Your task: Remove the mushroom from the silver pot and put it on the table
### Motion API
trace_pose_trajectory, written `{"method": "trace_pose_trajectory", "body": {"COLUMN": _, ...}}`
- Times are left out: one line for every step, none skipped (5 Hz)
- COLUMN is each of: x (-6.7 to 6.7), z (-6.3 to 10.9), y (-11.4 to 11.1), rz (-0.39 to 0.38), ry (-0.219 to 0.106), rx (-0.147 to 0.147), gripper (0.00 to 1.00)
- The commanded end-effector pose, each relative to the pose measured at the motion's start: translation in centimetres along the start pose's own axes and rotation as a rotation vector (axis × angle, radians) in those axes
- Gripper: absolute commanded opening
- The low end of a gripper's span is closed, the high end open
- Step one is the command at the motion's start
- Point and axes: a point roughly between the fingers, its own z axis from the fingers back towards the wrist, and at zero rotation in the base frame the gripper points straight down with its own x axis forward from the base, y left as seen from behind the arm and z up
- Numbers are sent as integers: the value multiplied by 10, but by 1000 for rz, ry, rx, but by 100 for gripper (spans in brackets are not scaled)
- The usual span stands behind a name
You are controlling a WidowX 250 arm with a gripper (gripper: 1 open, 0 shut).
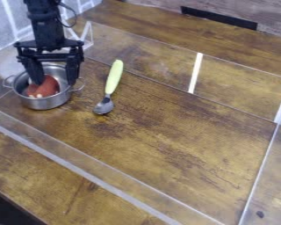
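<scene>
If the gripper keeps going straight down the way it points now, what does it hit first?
Most likely the mushroom inside the silver pot: the open gripper points down over it. Depth is hard to judge from this single view, so a finger could meet the pot's rim instead.

Right half, lower centre: table [178, 141] bare, passable. Spoon [112, 86] blocks right of pot [45, 101], upper left.

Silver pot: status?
Gripper open over the silver pot. Mushroom inside, between the fingers. Spoon beside the pot, not in the way.
</scene>
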Motion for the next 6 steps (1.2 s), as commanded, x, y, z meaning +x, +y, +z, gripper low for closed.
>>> {"method": "trace_pose_trajectory", "body": {"x": 13, "z": 17, "y": 6, "rz": -4, "ry": -49, "rx": -5, "gripper": 100}}
{"method": "trace_pose_trajectory", "body": {"x": 17, "z": 19, "y": 5, "rz": -29, "ry": -46, "rx": -6, "gripper": 100}}
{"method": "trace_pose_trajectory", "body": {"x": 13, "z": 18, "y": 0, "rz": -21, "ry": -46, "rx": -6, "gripper": 0}}
{"method": "trace_pose_trajectory", "body": {"x": 17, "z": 25, "y": -4, "rz": -2, "ry": -47, "rx": -3, "gripper": 0}}
{"method": "trace_pose_trajectory", "body": {"x": 19, "z": 61, "y": -26, "rz": -14, "ry": -72, "rx": -11, "gripper": 0}}
{"method": "trace_pose_trajectory", "body": {"x": 17, "z": 95, "y": -52, "rz": -77, "ry": -84, "rx": -42, "gripper": 0}}
